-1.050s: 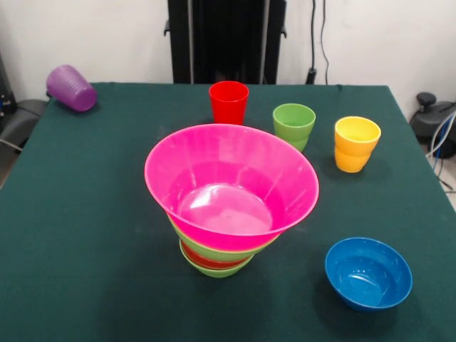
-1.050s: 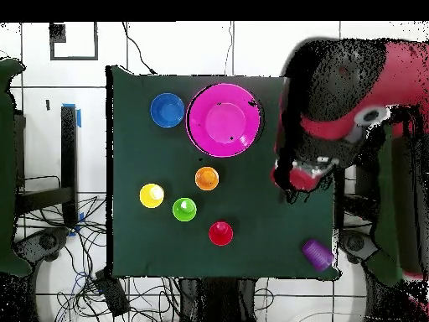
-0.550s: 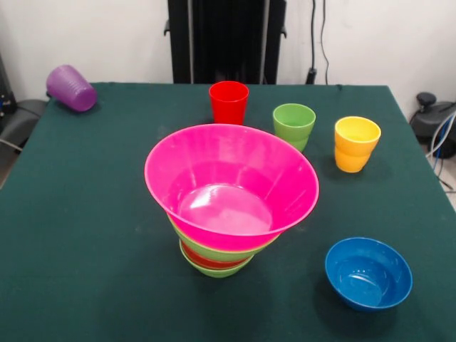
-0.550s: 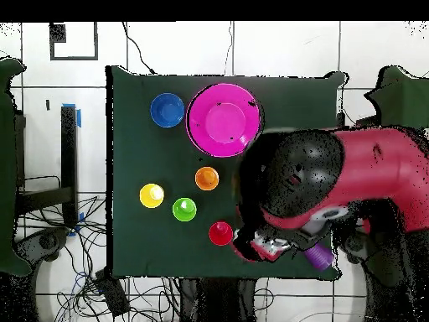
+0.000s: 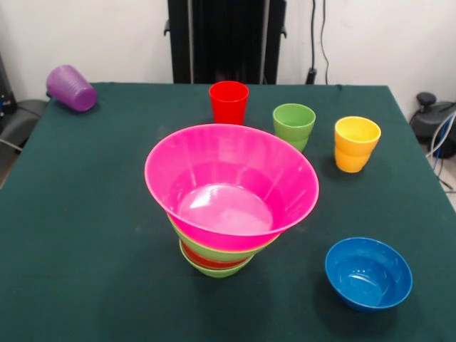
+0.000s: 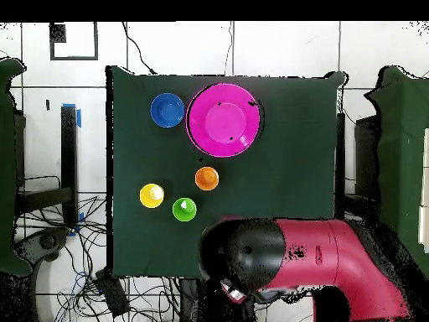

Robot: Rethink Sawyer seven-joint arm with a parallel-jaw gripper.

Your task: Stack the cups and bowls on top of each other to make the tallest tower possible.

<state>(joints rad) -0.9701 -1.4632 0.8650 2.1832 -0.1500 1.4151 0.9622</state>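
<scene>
Tower (image 5: 228,206) of four nested bowls near the middle of the green table (image 5: 85,235): a small green bowl at the base, a red-orange one, a larger green one, and the pink bowl (image 5: 231,184) on top, widest and open upward. The stack leans slightly but rests on the cloth.

Still loose: the blue bowl (image 5: 368,273), upright and well apart from the tower; the red cup (image 5: 229,102), green cup (image 5: 293,125) and yellow cup (image 5: 356,144), upright in a row behind the tower; the orange cup (image 6: 207,178), seen only from overhead, just beside the pink bowl; and the purple cup (image 5: 70,87), lying on its side at a table corner. Judged from this layout, the bowl stage is nearly done and all five cups remain.

The robot arm (image 6: 276,262) covers the table edge in the overhead view, over where the red cup stands. Its gripper is hidden beneath it, so whether the jaws are released or clenched cannot be told. Cables lie on the floor.
</scene>
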